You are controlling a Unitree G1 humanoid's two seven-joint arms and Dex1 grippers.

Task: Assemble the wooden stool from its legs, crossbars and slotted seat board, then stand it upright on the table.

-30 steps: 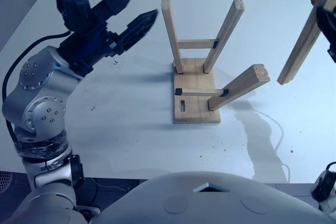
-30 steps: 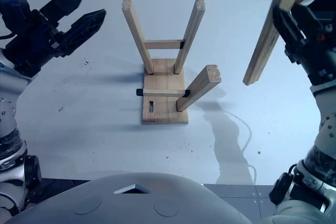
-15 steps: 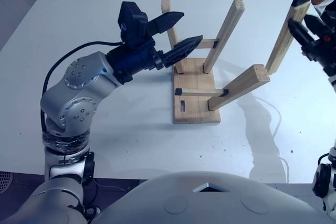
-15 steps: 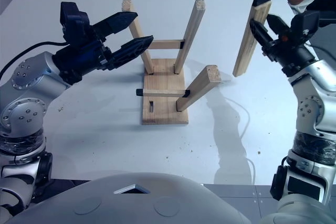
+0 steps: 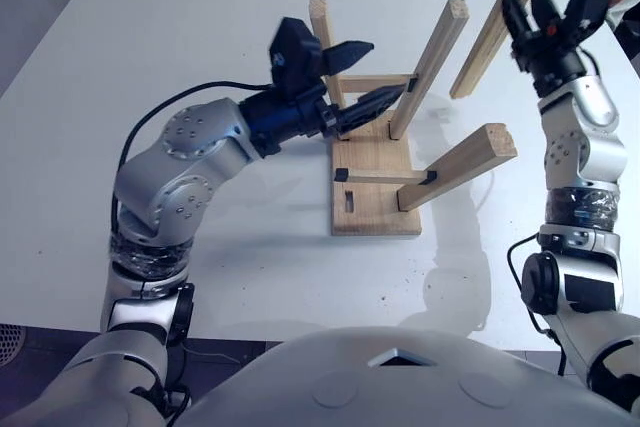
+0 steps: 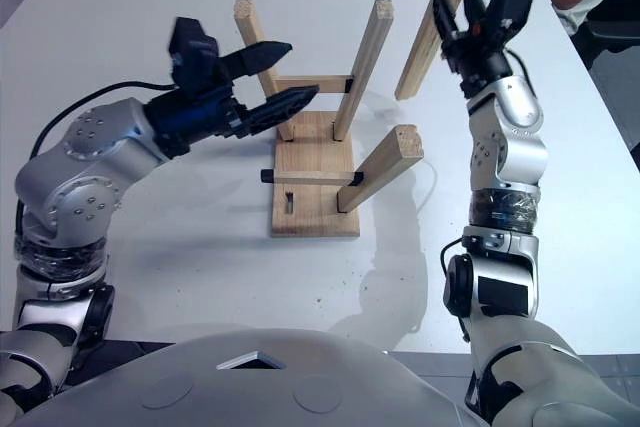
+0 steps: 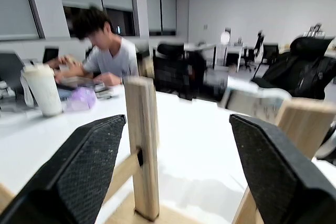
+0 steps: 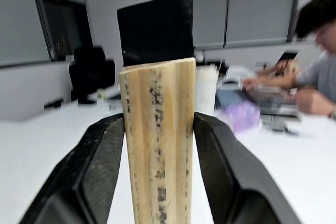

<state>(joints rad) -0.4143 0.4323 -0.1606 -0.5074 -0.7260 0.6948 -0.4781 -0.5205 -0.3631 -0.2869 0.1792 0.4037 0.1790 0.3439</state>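
Over the table (image 5: pixel 150 57) our left hand (image 5: pixel 380 71) gapes beside the upturned stool (image 5: pixel 372 187) while our right hand (image 6: pixel 468 22) clamps a loose leg (image 6: pixel 420 57).

I'm looking out over an open office: black office chairs (image 7: pixel 310 72) and more desks (image 7: pixel 210 51) are standing behind my white table (image 5: pixel 150 77). Tall glazed partitions (image 8: pixel 252 9) are lining the walls.

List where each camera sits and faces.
Eye views: on the head, facing down at the upturned pale wooden stool on the white table; both arms show.
Left wrist view: behind the open left pincer, facing a stool leg.
Right wrist view: behind the right pincer, facing the loose wooden leg it clamps.
Shared: both wrist views show the purple pouch.
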